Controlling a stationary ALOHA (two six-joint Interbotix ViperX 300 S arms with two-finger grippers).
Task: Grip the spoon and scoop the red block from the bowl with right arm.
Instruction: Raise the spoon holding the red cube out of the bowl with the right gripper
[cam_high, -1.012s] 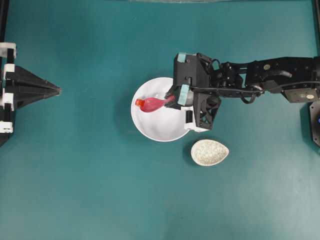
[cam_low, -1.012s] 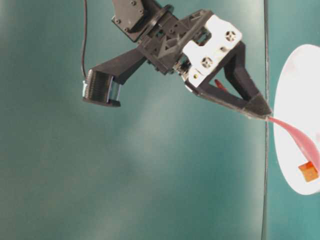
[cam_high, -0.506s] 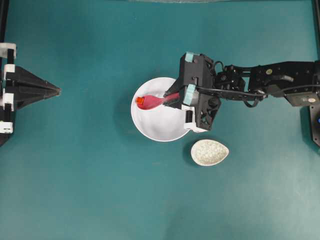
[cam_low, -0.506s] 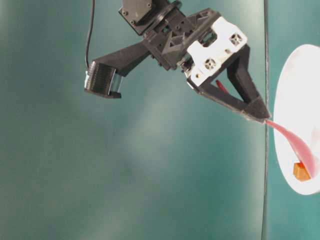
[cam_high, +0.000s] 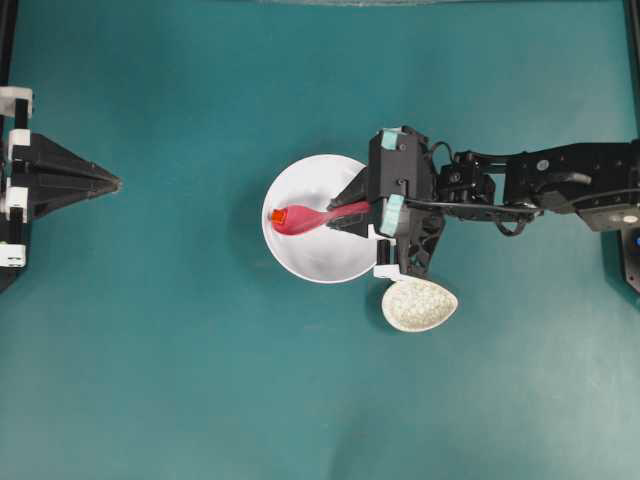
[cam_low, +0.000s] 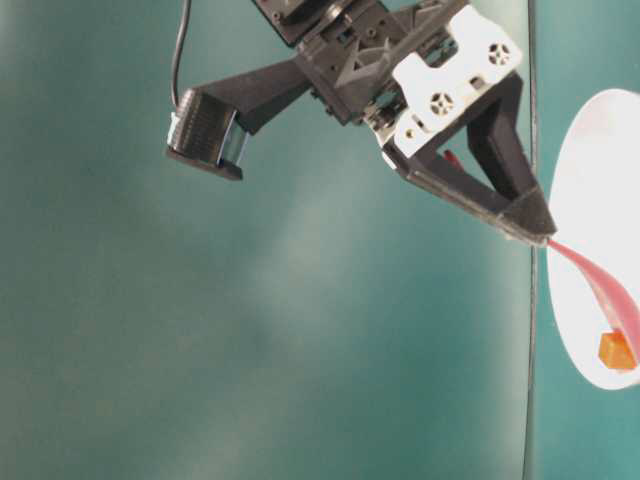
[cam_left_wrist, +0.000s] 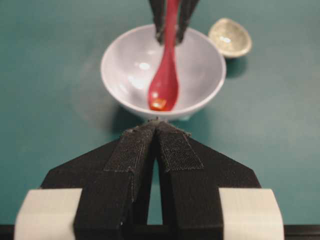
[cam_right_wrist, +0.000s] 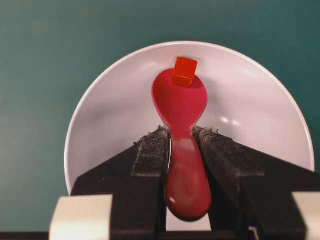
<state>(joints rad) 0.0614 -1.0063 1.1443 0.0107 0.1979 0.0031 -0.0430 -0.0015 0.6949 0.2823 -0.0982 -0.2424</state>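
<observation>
Overhead, my right gripper reaches in from the right edge and stops over the right rim of the bowl. Its jaws are clamped on the handle of the spoon, one finger on each side, as the right wrist view confirms: both pads press against the pink handle. The spoon points left across the bowl, and its scoop hangs over the bowl's left half.

The red block sits at the far tip of the scoop, on its front lip, within the bowl's outline. Overhead it appears as an orange spot at the spoon's left end. In the table-level view the block lies at the low end of the slanting spoon, before the white bowl. Whether it rests wholly on the scoop or also touches the bowl I cannot tell.

The speckled oval dish stands on the green table, just beside the bowl and below the right gripper.

My left gripper rests at the left edge, jaws pressed together with nothing between them, well apart from the bowl and pointing toward it.
</observation>
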